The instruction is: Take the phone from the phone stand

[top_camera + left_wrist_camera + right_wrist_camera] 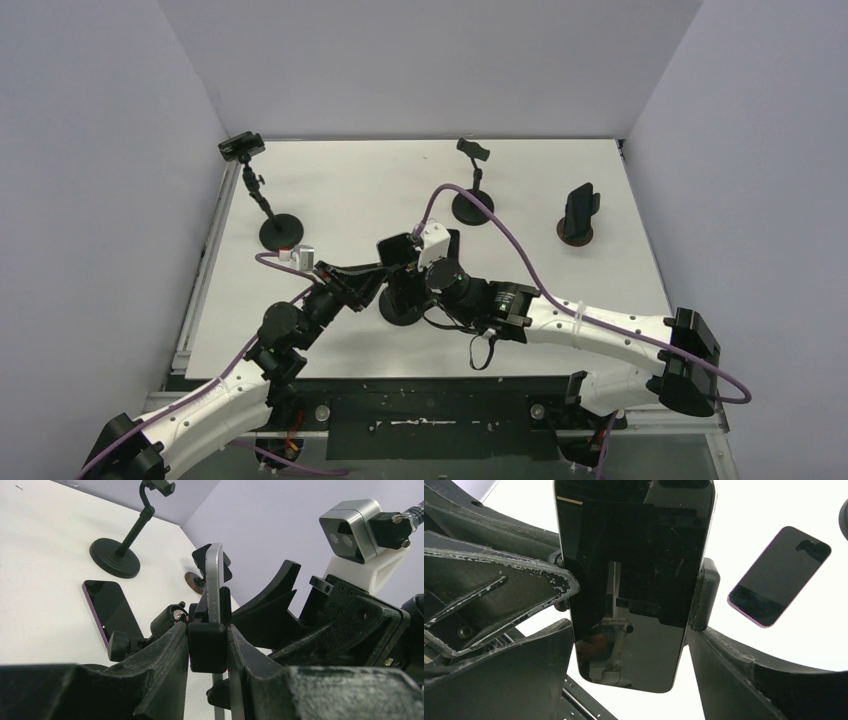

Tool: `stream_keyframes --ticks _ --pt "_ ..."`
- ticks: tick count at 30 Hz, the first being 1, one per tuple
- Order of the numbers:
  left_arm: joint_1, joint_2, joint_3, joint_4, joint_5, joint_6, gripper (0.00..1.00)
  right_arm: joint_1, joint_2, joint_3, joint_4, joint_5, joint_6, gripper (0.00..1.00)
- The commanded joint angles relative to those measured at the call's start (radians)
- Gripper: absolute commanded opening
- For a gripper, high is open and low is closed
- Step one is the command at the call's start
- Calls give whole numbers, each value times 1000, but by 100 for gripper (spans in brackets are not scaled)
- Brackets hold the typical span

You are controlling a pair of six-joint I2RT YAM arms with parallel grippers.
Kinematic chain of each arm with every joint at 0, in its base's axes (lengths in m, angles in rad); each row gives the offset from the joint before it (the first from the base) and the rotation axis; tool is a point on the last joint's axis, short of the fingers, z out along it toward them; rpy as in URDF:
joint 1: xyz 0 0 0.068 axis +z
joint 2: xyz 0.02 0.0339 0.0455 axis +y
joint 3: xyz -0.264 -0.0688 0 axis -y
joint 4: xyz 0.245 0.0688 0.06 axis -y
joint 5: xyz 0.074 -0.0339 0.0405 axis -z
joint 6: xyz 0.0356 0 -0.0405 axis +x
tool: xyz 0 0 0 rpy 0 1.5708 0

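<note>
Left wrist view: my left gripper (207,630) is clamped on the phone stand (207,654), the phone (215,580) upright just above. My right gripper (630,632) straddles the phone, pressing or not I cannot tell.

No legible text, brand, number or sign on the phone (634,580) or its stand (705,595).

phone (634,580): top edge cropped in right wrist view | phone stand (400,312): clamp hidden in top view
</note>
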Motion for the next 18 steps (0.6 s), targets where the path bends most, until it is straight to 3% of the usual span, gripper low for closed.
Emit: stream_keyframes --ticks 1,8,11,18 --pt "-2 -23 22 78 -34 -11 0 -11 14 -7 43 7 -18 86" --pt "-1 -28 21 75 -34 -11 0 -17 34 -6 35 0 -13 89" --pt "-1 -35 21 68 -35 -11 0 -17 37 -12 41 1 -12 85" --pt "-1 -54 20 42 -42 -23 1 -19 26 -28 61 -1 -15 51"
